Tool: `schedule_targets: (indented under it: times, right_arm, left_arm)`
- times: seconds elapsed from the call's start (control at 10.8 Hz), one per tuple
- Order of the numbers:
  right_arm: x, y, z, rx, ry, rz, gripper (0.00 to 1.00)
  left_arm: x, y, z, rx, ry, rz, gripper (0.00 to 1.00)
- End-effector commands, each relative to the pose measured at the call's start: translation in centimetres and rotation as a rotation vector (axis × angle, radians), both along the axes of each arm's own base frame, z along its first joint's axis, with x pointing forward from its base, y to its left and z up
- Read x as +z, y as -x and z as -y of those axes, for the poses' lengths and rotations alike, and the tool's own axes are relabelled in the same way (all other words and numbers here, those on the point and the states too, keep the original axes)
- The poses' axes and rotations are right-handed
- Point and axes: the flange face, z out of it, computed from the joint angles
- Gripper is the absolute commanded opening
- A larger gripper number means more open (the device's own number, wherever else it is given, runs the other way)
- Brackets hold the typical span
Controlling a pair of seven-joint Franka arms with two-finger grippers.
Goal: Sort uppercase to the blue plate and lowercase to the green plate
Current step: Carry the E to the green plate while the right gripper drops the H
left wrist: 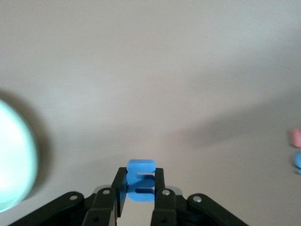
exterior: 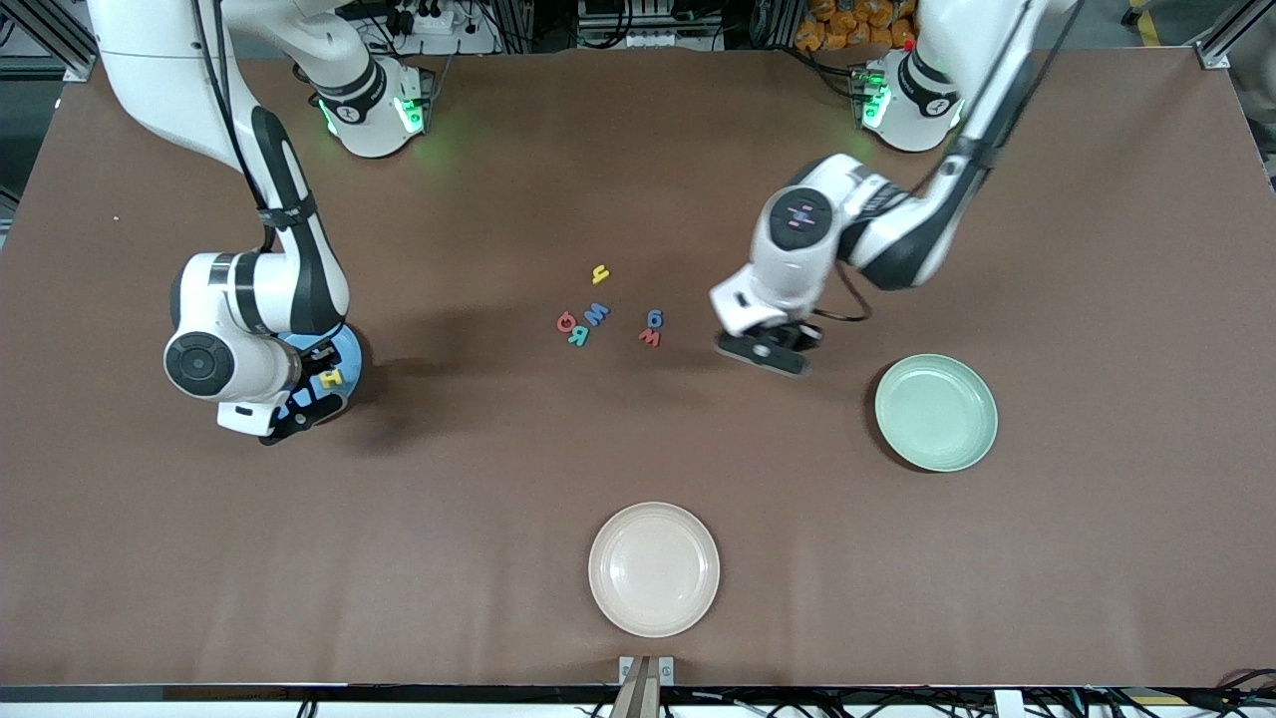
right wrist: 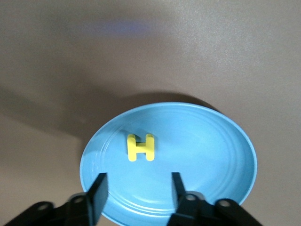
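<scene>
A brown matte table spreads under both arms. The left gripper [left wrist: 139,188], between the letter cluster and the pale mint-green shallow plate [exterior: 936,412], is clamped on a small blue foam lowercase letter [left wrist: 140,181], pinched edge-on, probably so it can be carried to that plate. The right gripper [right wrist: 137,190] hangs over the medium-blue round plate [right wrist: 221,160] with its fingers apart and empty; the yellow foam capital H [right wrist: 140,146] lies flat on the glossy plate. The remaining foam letters [exterior: 606,314] lie loose mid-table, well apart from both plates. A smooth cream plate [exterior: 654,568] sits nearest the front camera.
</scene>
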Motion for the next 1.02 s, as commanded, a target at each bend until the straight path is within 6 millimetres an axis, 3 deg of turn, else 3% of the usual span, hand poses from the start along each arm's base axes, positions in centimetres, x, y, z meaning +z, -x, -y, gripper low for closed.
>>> schedule_targets:
  times: [0.0, 0.09, 0.18, 0.28, 0.46, 0.65, 0.74, 0.83, 0.92]
  right_arm:
    - [1.0, 0.3, -0.9, -0.012, -0.038, 0.002, 0.79]
    - [0.8, 0.5, -1.9, -0.057, -0.084, -0.011, 0.77]
    - [0.5, 0.9, -4.2, -0.142, -0.14, -0.019, 0.76]
    - [0.4, 1.4, -7.5, -0.155, -0.141, -0.021, 0.76]
    - [1.0, 2.9, -15.3, -0.151, -0.147, -0.007, 0.75]
    - [1.8, 5.4, -23.6, -0.119, -0.171, 0.044, 0.75]
    - [1.9, 6.6, -26.8, -0.099, -0.184, 0.068, 0.73]
    - [1.7, 8.1, -30.1, -0.123, -0.196, 0.096, 0.73]
    - [1.1, 9.3, -33.1, -0.126, -0.213, 0.14, 0.72]
  left_arm:
    - [0.6, -4.7, -10.0, 0.087, -0.019, -0.01, 0.0]
    - [0.4, -6.3, -14.2, 0.109, -0.014, -0.017, 0.0]
    - [-0.6, -7.5, -18.3, 0.121, -0.01, -0.037, 0.0]
    - [-1.9, -8.2, -20.9, 0.15, -0.005, -0.057, 0.0]
    - [-4.9, -9.5, -23.4, 0.195, 0.013, -0.093, 0.0]
    - [-5.7, -10.8, -25.3, 0.228, 0.026, -0.091, 0.16]
    - [-5.5, -11.0, -25.8, 0.237, 0.027, -0.086, 0.31]
    - [-4.8, -11.6, -25.9, 0.24, 0.03, -0.072, 0.6]
    - [-4.2, -12.0, -26.1, 0.243, 0.03, -0.059, 1.0]
